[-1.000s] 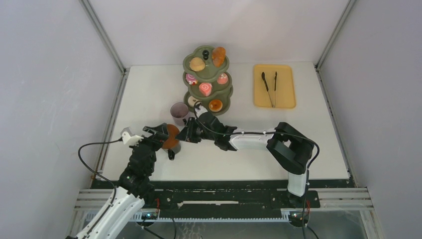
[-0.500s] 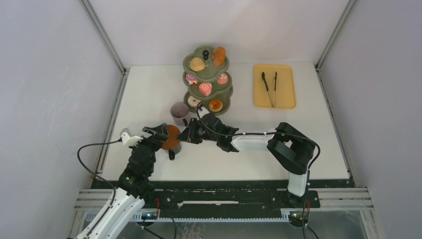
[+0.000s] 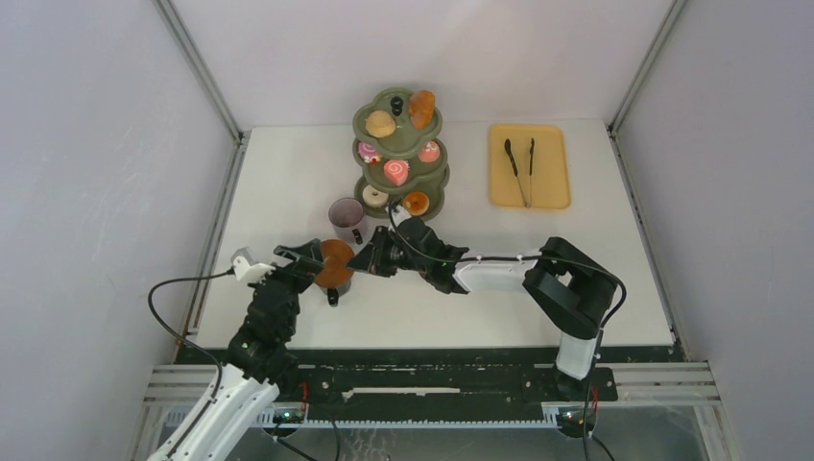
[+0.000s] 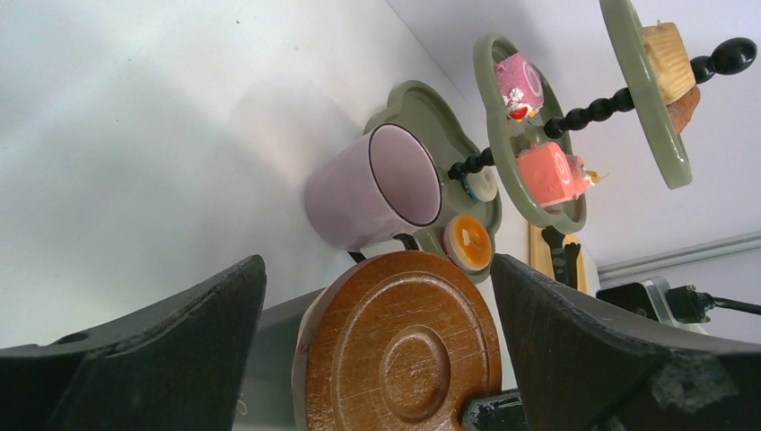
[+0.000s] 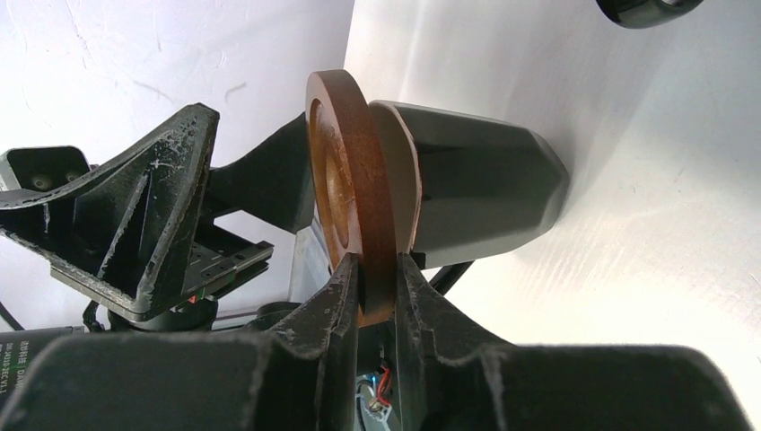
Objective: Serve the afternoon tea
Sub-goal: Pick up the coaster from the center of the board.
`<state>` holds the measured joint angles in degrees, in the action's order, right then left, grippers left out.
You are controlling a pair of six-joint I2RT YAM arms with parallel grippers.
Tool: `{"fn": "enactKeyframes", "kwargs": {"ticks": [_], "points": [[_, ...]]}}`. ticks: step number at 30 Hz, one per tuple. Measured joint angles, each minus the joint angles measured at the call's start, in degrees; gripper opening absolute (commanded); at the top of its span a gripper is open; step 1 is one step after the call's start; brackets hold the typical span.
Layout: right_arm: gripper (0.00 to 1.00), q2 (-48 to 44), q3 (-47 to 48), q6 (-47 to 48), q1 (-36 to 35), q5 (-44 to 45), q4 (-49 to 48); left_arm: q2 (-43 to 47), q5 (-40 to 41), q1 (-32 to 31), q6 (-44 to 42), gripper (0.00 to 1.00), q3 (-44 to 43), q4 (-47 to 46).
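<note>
Saucer (image 5: 354,162), wooden, lies against the dark cup (image 5: 476,193) mouth; right gripper (image 5: 379,269) clamps its rim, evidently to separate them. Left gripper (image 4: 377,260) gapes, straddling both, near the tiered stand (image 3: 437,181).

The left gripper (image 3: 309,261) and right gripper (image 3: 366,259) are flanking the tilted brown saucer (image 3: 334,264) near the mauve cup (image 3: 345,218) and olive stand (image 3: 420,174)

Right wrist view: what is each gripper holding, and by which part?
The right gripper pinches the wooden saucer by its rim, with the saucer lying over the dark cup's mouth. The left gripper is open and holds nothing.
</note>
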<state>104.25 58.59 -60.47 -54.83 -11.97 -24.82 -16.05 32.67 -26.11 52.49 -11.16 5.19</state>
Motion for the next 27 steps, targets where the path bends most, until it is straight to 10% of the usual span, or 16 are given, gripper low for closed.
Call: {"fn": "enactKeyframes", "kwargs": {"ticks": [27], "points": [[0.00, -28.79, -23.50, 0.04, 13.22, 6.34, 3.76, 3.23, -0.44, 0.00, -0.63, 1.00, -3.85, 5.27]]}}
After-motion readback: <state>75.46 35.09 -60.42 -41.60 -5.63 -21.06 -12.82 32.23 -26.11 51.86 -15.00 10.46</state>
